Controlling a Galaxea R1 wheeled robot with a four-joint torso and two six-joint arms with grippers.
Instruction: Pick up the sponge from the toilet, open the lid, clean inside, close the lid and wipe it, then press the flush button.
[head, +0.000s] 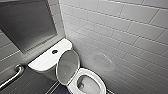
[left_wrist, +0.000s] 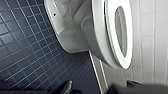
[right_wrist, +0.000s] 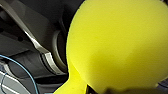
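Sponge sits right up against the right wrist cam: bright yellow-green, off any surface, w/ the robot's own dark parts behind it. So the R gripper reads as clamped on it, tho the grip point is mostly hidden by the sponge. Carried like that, it's ready for wiping.

Toilet in head view: lid is up and tilted back against the tank, which leaves the bowl open for access. Seat is down around it. Judgement: pick-up and lid-opening are done and the inside clean is the step in hand. Closing, wiping and flush are not yet done.

Flush btn is a small dark round on the flat tank top, just behind the raised lid and reachable from above.

L gripper hangs low beside the toilet over the blue floor tiles, prob. parked out of the working arm's way. Can't tell if it's apart or together.

Toilet is tight to the white tiled wall, w/ a grab bar on the other side.
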